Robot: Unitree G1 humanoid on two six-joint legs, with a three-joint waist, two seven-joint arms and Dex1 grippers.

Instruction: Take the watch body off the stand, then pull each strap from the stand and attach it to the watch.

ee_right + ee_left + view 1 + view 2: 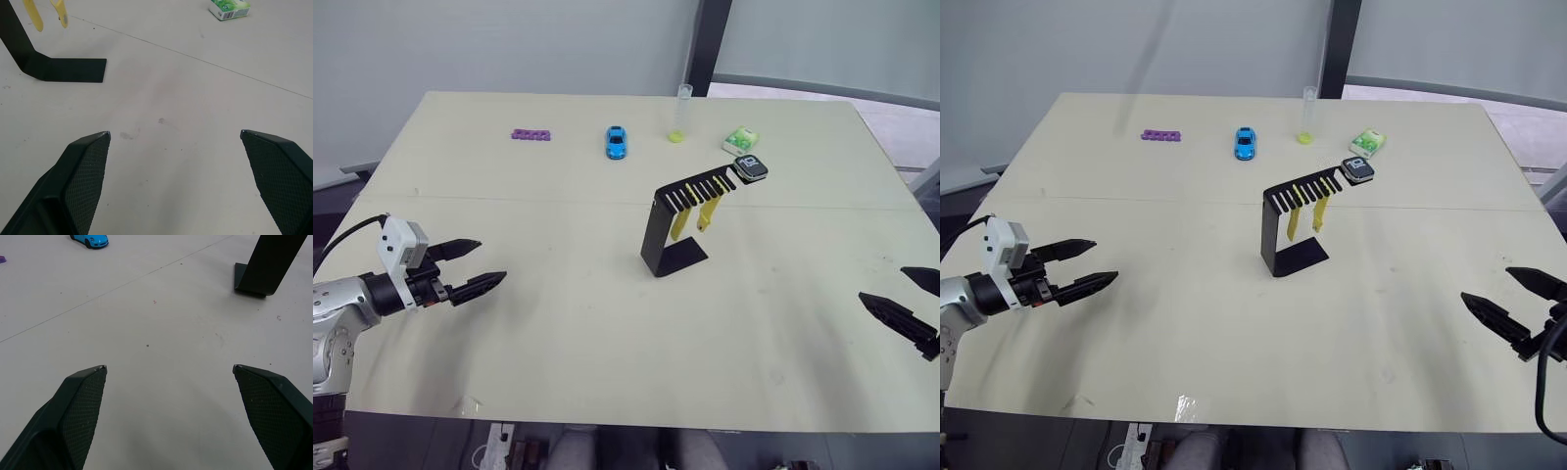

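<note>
The black stand [668, 235] rises from the middle of the table. Its slotted top arm carries the watch body [751, 168] at the far end. Two yellow straps [691, 219] hang side by side from the slots. My left gripper [480, 264] hovers open over the table's left side, well away from the stand. My right gripper [1508, 299] is open near the table's right edge, also far from the stand. In the right wrist view the stand's foot [68, 70] and the strap tips [46, 12] show ahead of the spread fingers [85, 171].
Along the back of the table lie a purple piece [530, 134], a blue toy car [616, 142], a clear tube with a yellow bottom [681, 114] and a green-white small box [741, 141]. A seam line [558, 201] crosses the tabletop.
</note>
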